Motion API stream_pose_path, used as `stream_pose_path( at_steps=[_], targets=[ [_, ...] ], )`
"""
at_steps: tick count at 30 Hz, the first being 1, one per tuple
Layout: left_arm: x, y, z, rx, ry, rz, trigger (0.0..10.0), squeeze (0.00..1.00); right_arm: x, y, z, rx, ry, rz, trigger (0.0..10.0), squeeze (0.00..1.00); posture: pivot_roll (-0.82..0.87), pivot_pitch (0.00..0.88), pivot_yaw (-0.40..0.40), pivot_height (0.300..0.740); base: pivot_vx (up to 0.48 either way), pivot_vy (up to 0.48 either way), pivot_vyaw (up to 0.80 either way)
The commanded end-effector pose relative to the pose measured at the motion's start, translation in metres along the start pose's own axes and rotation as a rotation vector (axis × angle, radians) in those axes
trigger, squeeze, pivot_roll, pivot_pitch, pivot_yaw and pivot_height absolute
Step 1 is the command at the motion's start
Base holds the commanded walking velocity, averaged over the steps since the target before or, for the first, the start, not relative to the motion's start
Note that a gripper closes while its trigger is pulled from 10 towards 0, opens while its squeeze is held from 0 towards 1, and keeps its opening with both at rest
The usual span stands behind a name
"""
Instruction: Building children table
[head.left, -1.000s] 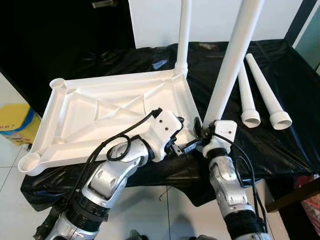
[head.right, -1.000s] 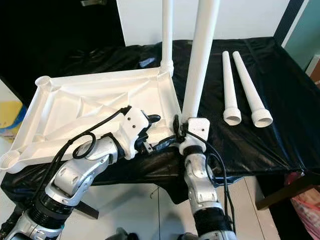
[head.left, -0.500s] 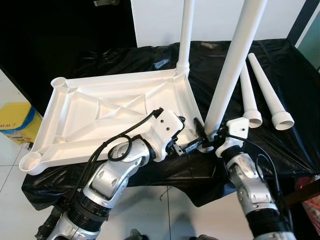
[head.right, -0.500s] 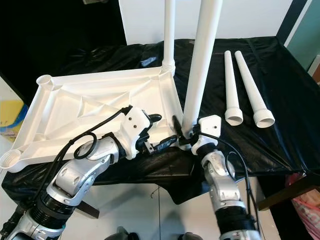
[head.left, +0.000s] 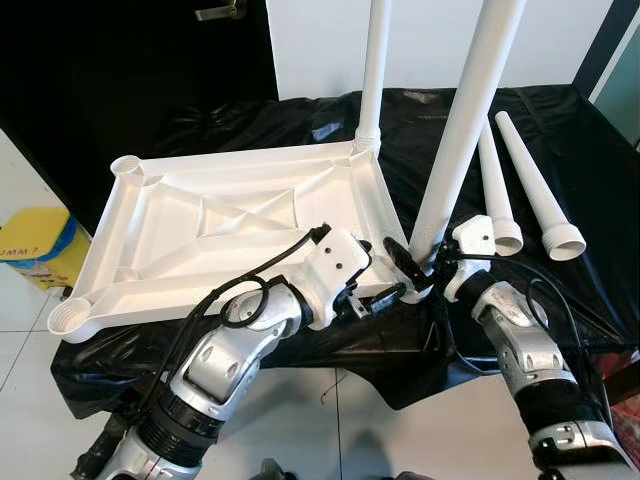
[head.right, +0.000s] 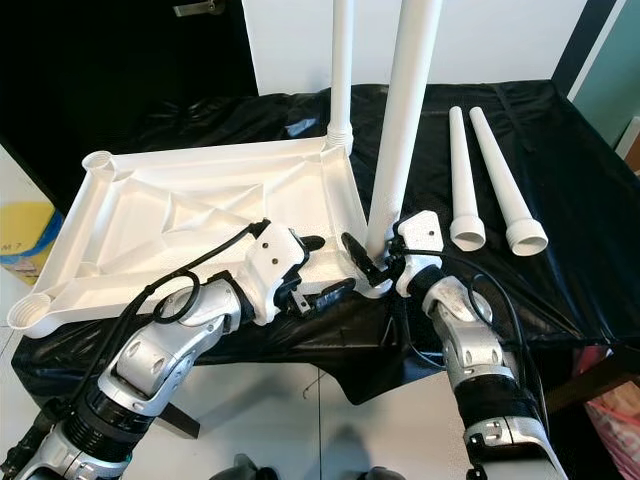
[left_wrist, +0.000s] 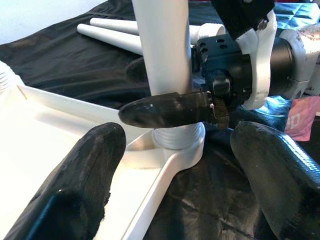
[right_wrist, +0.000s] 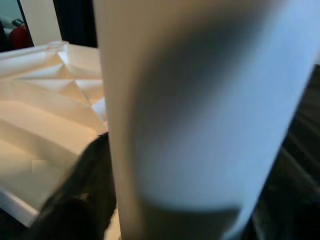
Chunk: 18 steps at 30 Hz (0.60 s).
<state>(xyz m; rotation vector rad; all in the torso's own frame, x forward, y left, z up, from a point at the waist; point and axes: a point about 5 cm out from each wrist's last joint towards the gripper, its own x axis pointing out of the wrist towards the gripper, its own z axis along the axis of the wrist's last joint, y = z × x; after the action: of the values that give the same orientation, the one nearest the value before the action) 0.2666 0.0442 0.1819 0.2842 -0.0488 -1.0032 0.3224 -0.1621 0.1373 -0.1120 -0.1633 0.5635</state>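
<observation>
While right tool (head.left: 408, 268) is open around leg (head.left: 462, 120), corner crowded.

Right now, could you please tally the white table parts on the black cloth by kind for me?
Tabletop, upside down: 1
Legs standing in corner sockets: 2
Loose legs lying on the cloth: 2
Total: 5 white parts
</observation>
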Motion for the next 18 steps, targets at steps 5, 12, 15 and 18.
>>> stream_pose_path(
  at_steps=[5,12,15,18],
  targets=[
    [-0.001,-0.001,-0.003,0.004,0.010,-0.037,10.0,0.00,-0.001,-0.002,-0.008,0.006,0.037,0.016,0.0,0.00,-0.01,0.041,0.019,0.740,0.000,0.000,0.00],
    [-0.001,0.000,-0.003,0.006,0.006,-0.032,10.0,0.00,-0.004,-0.005,-0.013,0.024,0.057,-0.027,10.0,0.00,-0.01,0.042,0.023,0.740,0.000,0.000,0.00],
    [-0.001,0.000,-0.003,0.007,0.006,-0.032,10.0,0.00,-0.004,-0.006,-0.014,0.038,0.064,-0.063,10.0,0.00,-0.02,0.046,0.027,0.740,0.000,0.000,0.00],
    [-0.001,0.001,-0.003,0.007,0.005,-0.033,10.0,0.00,-0.005,-0.006,-0.016,0.045,0.080,-0.105,10.0,0.00,-0.02,0.047,0.028,0.740,0.000,0.000,0.00]
  ],
)
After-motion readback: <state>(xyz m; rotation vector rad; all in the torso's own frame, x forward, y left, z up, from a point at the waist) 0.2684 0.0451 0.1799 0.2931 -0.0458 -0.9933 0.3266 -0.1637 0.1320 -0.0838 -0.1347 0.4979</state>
